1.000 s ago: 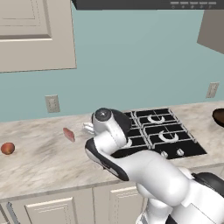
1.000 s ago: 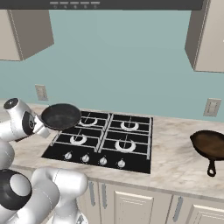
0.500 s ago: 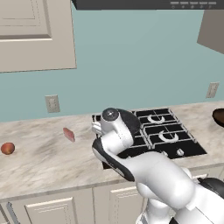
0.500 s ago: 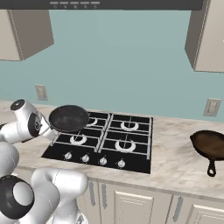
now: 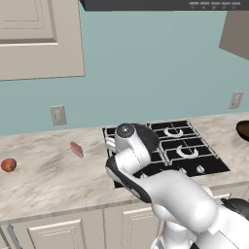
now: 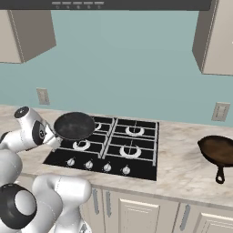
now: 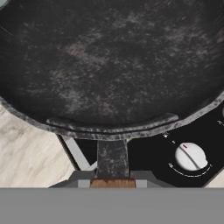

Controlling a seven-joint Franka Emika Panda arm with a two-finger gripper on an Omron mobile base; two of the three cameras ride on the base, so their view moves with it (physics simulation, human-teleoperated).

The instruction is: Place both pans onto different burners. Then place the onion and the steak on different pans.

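Left base view: your arm hides the carried pan; steak (image 5: 76, 149) and onion (image 5: 8, 165) wait on the left counter.

Right base view: the black pan (image 6: 74, 126) hangs over the cooktop's (image 6: 136, 159) left burners; centre it before lowering. The reddish-brown pan (image 6: 219, 150) sits right.

Hand view: the claw, seemingly pinching the wooden handle (image 7: 112, 182). No readable writing.

Black pan (image 7: 109, 65) looked matt, mottled cast metal w/ wood handle (image 7: 113, 183), cooktop (image 6: 136, 159) glossy black, knobs (image 7: 189, 156) smooth silver, counter (image 5: 53, 180) polished marble-look stone, robot arm (image 5: 165, 189) glossy white plastic
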